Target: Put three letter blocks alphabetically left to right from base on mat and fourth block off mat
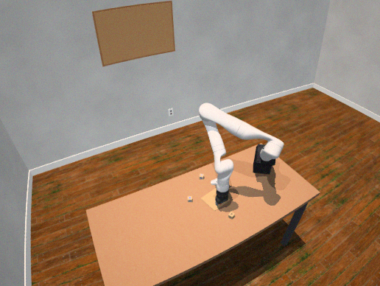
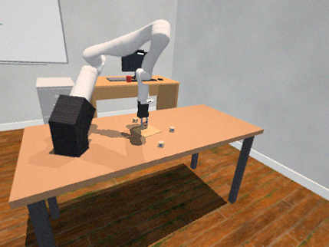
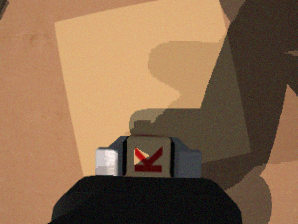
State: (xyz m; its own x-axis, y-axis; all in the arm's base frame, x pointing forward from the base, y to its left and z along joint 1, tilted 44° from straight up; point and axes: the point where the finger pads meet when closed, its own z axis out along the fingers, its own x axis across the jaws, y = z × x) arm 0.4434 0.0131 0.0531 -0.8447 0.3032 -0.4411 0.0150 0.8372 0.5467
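Observation:
My gripper (image 1: 222,202) (image 2: 143,123) (image 3: 148,150) points down, shut on the K block (image 2: 145,125) (image 3: 150,168). The block's red K faces up and lies sideways in the wrist view. The block is low over the mat (image 1: 208,199) (image 2: 153,131) (image 3: 100,75), near one edge; whether it touches is hidden. Three other blocks lie off the mat: one block (image 1: 201,176) (image 2: 160,144), a second block (image 1: 190,198) (image 2: 171,129) beyond the mat from the base, and a third block (image 1: 231,214) (image 2: 135,120) on the opposite side from the first. Their letters are too small to read.
The black robot base (image 1: 262,162) (image 2: 70,126) stands at one end of the table (image 1: 147,228) (image 2: 205,123). Shadows of the arm cover part of the mat. A desk (image 2: 168,86) with a monitor stands behind the table, apart from it.

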